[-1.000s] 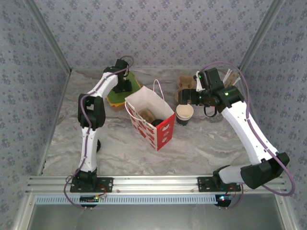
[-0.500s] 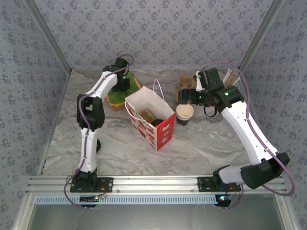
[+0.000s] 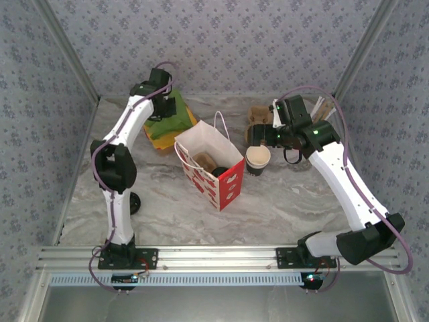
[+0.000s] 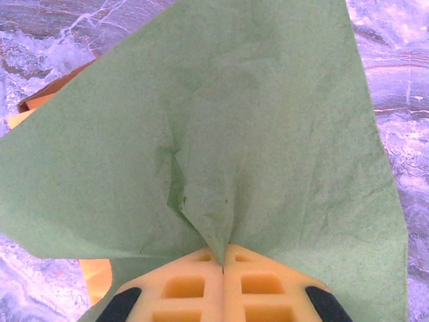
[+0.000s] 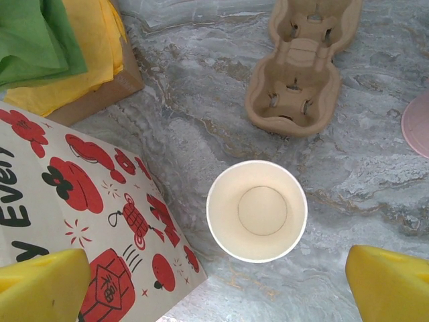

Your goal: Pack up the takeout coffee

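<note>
The coffee [image 5: 257, 210] stands upright mid-tabletop [image 5: 201, 121], toward the far edge and just beside the bag [image 5: 80, 194]. It sits under the right gripper [image 5: 216, 285], which is spread wide and empty. Coming down, a finger could catch the bag's wall and tip it, and a hard squeeze could crush the lidless coffee. The carrier [image 5: 301, 67] lies near behind. Near the far-left corner the left gripper [image 4: 222, 272] pinches a green sheet [image 4: 221, 134], which could drag the yellow sheets [image 5: 100, 47].

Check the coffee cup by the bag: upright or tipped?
Upright. The coffee cup stands on the table beside the paper bag; the right wrist view looks straight down into it to its bottom.
</note>
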Action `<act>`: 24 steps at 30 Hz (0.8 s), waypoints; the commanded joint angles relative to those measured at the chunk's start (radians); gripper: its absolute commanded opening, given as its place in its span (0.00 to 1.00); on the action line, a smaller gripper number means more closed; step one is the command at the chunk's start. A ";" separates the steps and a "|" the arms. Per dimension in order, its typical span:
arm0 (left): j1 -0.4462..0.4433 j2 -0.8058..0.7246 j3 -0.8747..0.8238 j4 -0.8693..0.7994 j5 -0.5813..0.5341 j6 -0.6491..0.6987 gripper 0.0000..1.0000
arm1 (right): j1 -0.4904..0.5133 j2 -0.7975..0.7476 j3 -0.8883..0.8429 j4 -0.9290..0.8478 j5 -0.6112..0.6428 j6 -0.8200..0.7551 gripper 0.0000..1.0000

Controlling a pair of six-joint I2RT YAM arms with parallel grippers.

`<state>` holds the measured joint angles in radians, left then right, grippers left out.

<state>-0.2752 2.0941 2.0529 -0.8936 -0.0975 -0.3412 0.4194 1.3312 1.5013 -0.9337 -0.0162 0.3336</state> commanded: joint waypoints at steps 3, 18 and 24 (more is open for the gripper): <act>0.011 -0.096 -0.030 -0.009 0.027 -0.019 0.00 | 0.013 -0.031 -0.007 0.012 -0.011 0.021 1.00; 0.042 -0.411 -0.082 -0.024 0.136 -0.005 0.00 | 0.050 -0.030 0.000 0.040 -0.025 0.018 1.00; 0.008 -0.615 -0.216 0.138 0.216 0.021 0.00 | 0.075 -0.046 -0.007 0.044 -0.025 0.023 1.00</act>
<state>-0.2459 1.5623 1.8782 -0.8555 0.0528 -0.3515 0.4828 1.3182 1.5013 -0.9062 -0.0349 0.3382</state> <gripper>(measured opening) 0.048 0.997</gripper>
